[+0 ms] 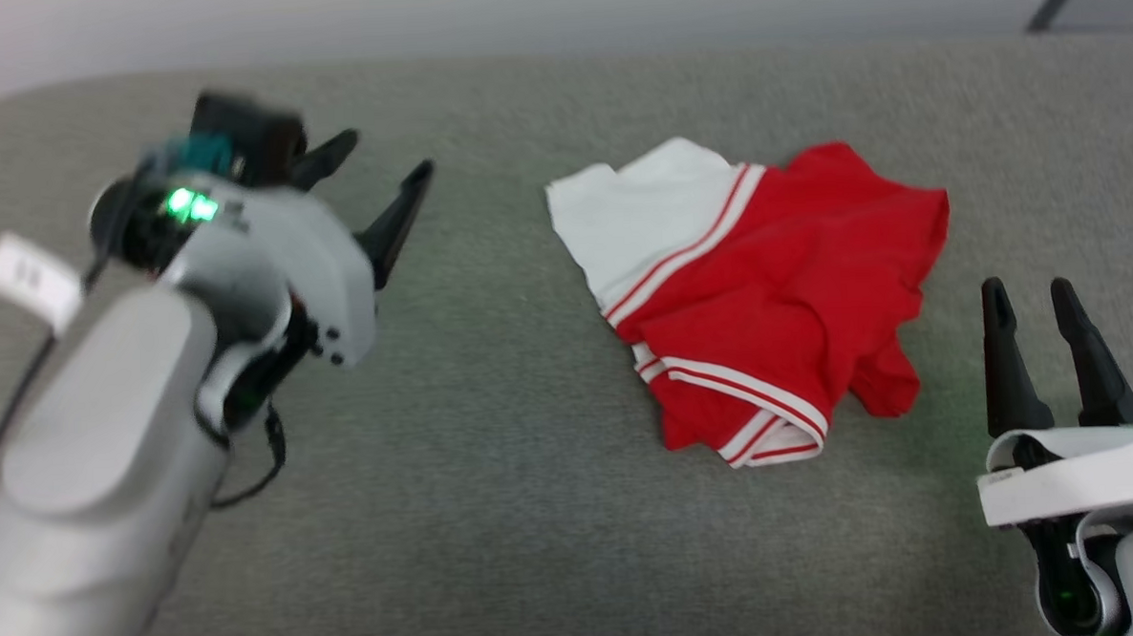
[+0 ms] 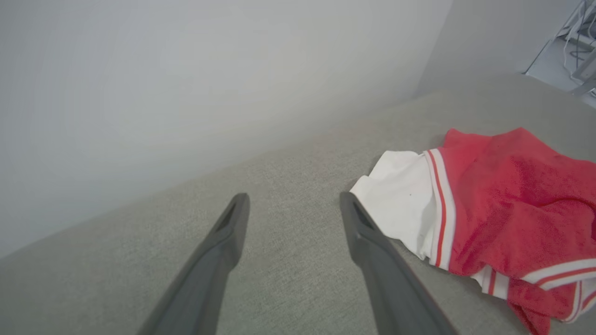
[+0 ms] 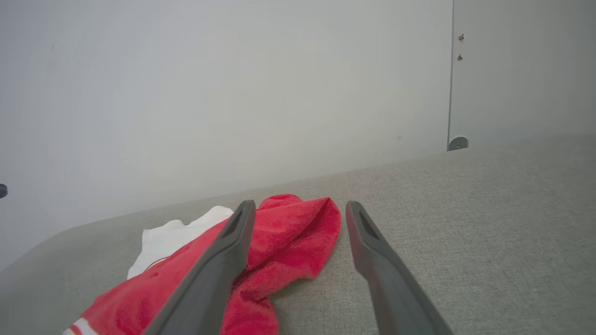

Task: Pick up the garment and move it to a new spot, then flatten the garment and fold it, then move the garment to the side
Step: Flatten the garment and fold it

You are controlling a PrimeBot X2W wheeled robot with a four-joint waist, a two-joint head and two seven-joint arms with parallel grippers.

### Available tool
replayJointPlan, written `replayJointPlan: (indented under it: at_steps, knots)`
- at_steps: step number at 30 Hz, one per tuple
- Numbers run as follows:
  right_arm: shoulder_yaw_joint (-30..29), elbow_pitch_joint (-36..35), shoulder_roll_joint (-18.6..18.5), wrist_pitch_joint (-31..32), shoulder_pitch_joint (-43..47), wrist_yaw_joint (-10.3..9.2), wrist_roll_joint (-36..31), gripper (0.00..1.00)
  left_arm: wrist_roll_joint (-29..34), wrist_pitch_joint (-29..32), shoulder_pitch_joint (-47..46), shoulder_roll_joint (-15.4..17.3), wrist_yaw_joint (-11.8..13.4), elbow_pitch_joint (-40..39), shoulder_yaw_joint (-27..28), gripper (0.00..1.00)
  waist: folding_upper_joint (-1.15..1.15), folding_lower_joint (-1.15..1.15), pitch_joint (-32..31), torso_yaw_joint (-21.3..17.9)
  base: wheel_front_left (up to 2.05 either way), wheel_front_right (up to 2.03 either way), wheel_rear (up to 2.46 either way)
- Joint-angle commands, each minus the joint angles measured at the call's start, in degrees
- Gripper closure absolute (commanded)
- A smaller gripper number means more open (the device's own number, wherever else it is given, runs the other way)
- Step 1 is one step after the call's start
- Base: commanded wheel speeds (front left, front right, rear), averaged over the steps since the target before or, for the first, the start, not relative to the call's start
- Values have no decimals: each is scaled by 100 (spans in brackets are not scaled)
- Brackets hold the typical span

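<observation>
Now | garment [image 1: 766, 290] crumpled between left tool [image 1: 388, 151] and right tool [image 1: 1027, 285] | untouched

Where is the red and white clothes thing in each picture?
Head view: the garment lies right of centre on the grey cushion.
Left wrist view: at the right edge.
Right wrist view: lower left, partly behind a finger.
Shared landmark: its white panel.

Garment [image 2: 503, 204] cut off by the left wrist view's right edge; left claw [image 1: 385, 154] blurred.

red, white-striped garment [image 1: 766, 290], grey surface [image 1: 496, 455]
</observation>
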Motion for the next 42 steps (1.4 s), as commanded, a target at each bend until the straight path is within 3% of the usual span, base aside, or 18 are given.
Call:
replayJointPlan:
  at_steps: [1, 6, 11, 21, 22, 23, 24, 33, 42]
  knots:
    - [-3, 12, 67, -27, -118, 0, 27, 0, -368, 283, -397, 49, -14, 137, -354, 0, 0, 0, 683, -583, 0, 0, 0]
    - [57, 8, 223, -28, -348, 0, 87, 0, -1413, 1223, -1398, 186, -15, 610, -1282, 0, 0, 0, 1089, -924, 0, 0, 0]
    - [119, 2, 311, -28, -500, 0, 110, 0, -1945, 1780, -1929, 269, -15, 967, -1843, 0, 0, 0, 1322, -1138, 0, 0, 0]
    - [58, -6, 450, -29, -603, 0, 146, 0, -2919, 1947, -2255, 322, -15, 1510, -2510, 0, 0, 0, 1508, -1335, 0, 0, 0]
    - [39, -2, 452, -29, -605, 0, 141, 0, -3000, 1908, -2270, 311, -15, 1499, -2561, 26, 0, 0, 1510, -1328, 0, 0, 0]
    - [23, 5, 455, -29, -606, 0, 131, 0, -3056, 1864, -2284, 303, -15, 1490, -2622, 59, 0, 0, 1505, -1314, 0, 0, 0]
    - [10, 12, 459, -29, -612, 0, 118, 0, -3104, 1822, -2291, 293, -16, 1478, -2688, 100, 0, 0, 1494, -1293, 0, 0, 0]
    - [2, 33, 353, -29, -471, 0, 33, 0, -3603, 1252, -2375, 437, -15, 1298, -2935, 100, 0, 0, 1112, -853, 0, 0, 0]
    - [-29, 50, 171, -29, -252, -1, -32, 0, -4027, 653, -2051, 985, -16, 636, -3052, 100, 0, 0, 622, -357, 0, 0, 0]
